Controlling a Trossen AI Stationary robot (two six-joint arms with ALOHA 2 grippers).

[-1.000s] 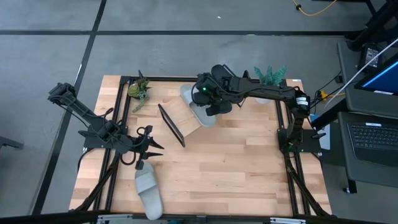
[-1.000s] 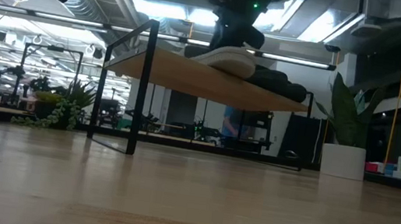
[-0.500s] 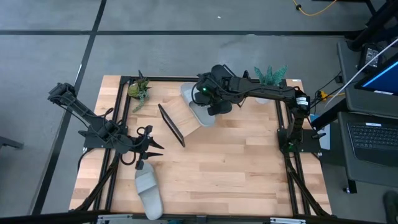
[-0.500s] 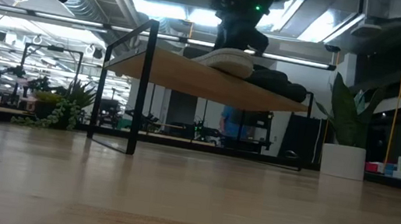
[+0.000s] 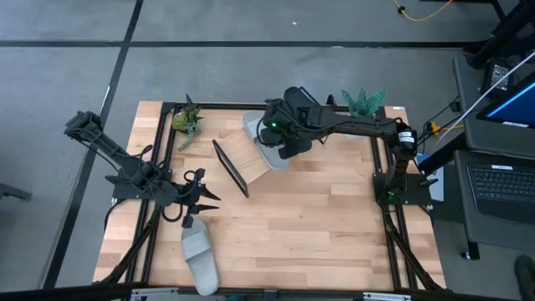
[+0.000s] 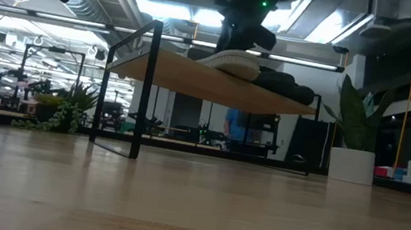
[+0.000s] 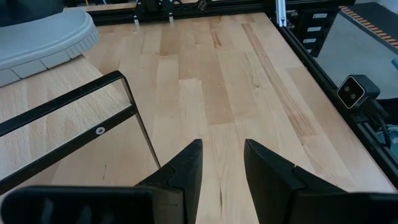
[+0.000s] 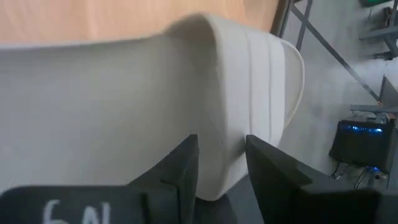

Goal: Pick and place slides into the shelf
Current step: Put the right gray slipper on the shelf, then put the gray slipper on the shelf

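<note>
Shelf [image 5: 251,155] tilted on its black wire frame at the far middle of the bench [image 5: 318,217], carrying a light grey slide [image 5: 266,144] with black slides [image 6: 278,83] beside it. Right gripper [image 5: 282,138] sits over the grey slide; its wrist view shows the fingers [image 8: 180,168] slightly parted against the strap, clamping nothing. Left gripper [image 5: 203,194] hovers released near the bench's left edge, just beyond a second grey slide [image 5: 200,259] lying on the bench at the near edge.
</note>
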